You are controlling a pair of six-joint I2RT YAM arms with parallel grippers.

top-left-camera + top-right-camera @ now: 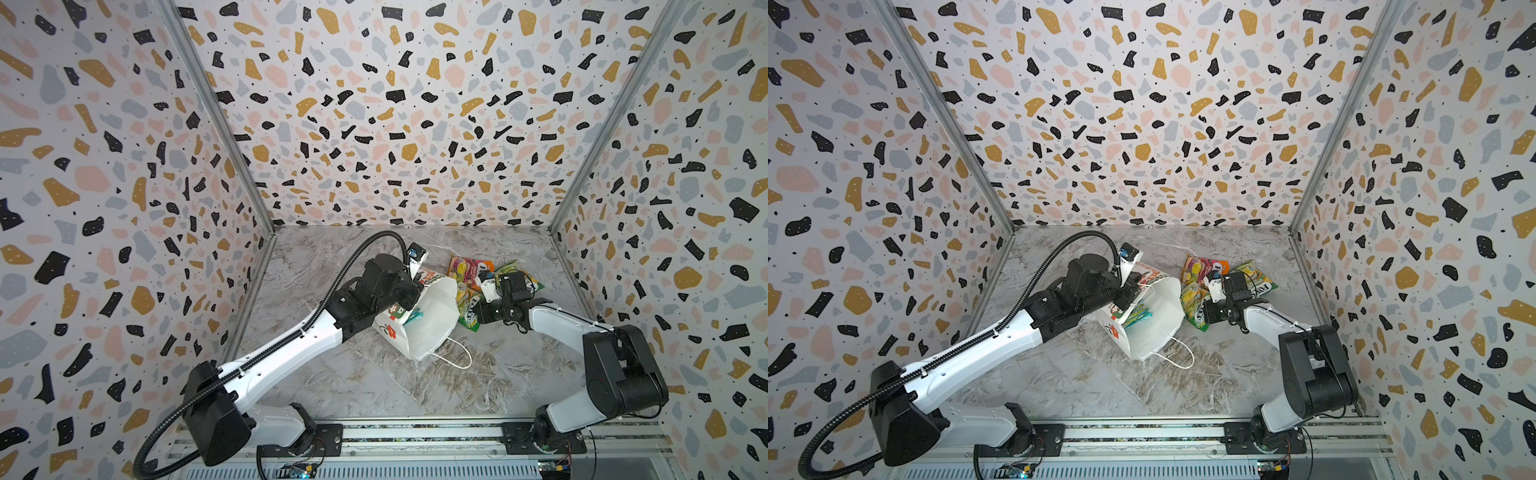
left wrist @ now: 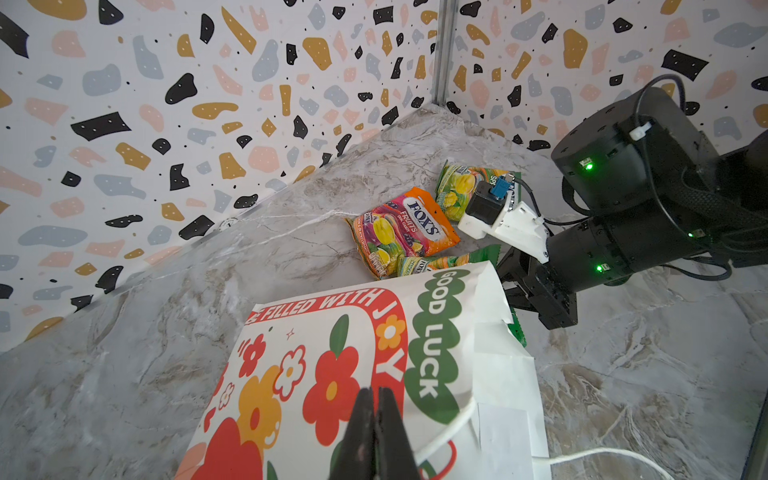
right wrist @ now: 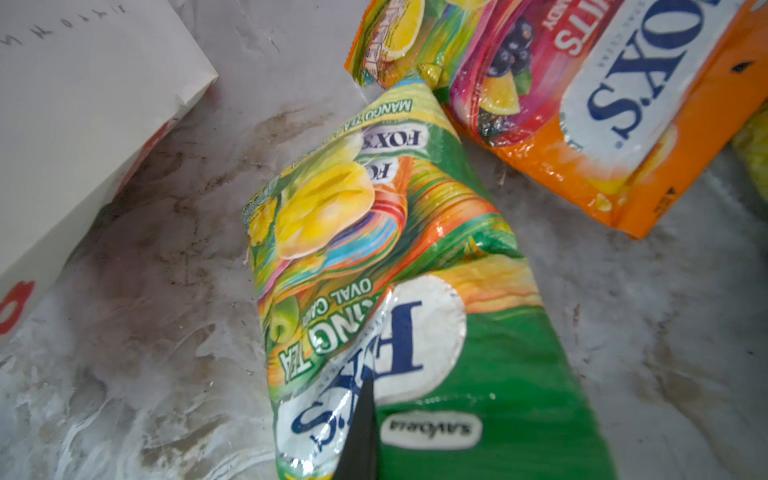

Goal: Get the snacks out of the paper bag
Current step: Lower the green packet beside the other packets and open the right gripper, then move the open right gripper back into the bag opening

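Marble bench (image 1: 332, 374), terrazzo walls (image 1: 374, 124): bag (image 1: 432, 324) lies on its side mid-bench, left jaws closed, apparently pinching its rim, w/ teal pkts (image 1: 1136, 313) inside the mouth and orange pkt (image 2: 407, 224) out beside it. Right jaws are closed on a green pkt (image 3: 498, 374) on the bench. Risk: glossy foil may slip from that thin pinch, or paper rim tear if pulled.
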